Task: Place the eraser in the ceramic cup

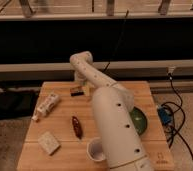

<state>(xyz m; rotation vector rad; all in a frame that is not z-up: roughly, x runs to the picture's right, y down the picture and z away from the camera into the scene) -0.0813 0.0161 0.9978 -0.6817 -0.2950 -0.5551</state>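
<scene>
The eraser (pixel 76 91), a small dark block, lies at the far side of the wooden table (pixel 65 160). My gripper (pixel 84 89) is at the end of the white arm, right at the eraser's right side, low over the table. The ceramic cup (pixel 95 149), small, white and round, stands upright near the table's front edge, close against the left side of my arm's thick lower segment. The cup is far from the eraser and the gripper.
A green bowl (pixel 139 121) sits at the right, partly hidden by my arm. A slim dark reddish-brown object (pixel 77 126) lies mid-table. A pale beige block (pixel 49 142) lies front left. A white tube (pixel 45 106) lies at the left edge. Cables run on the floor at the right.
</scene>
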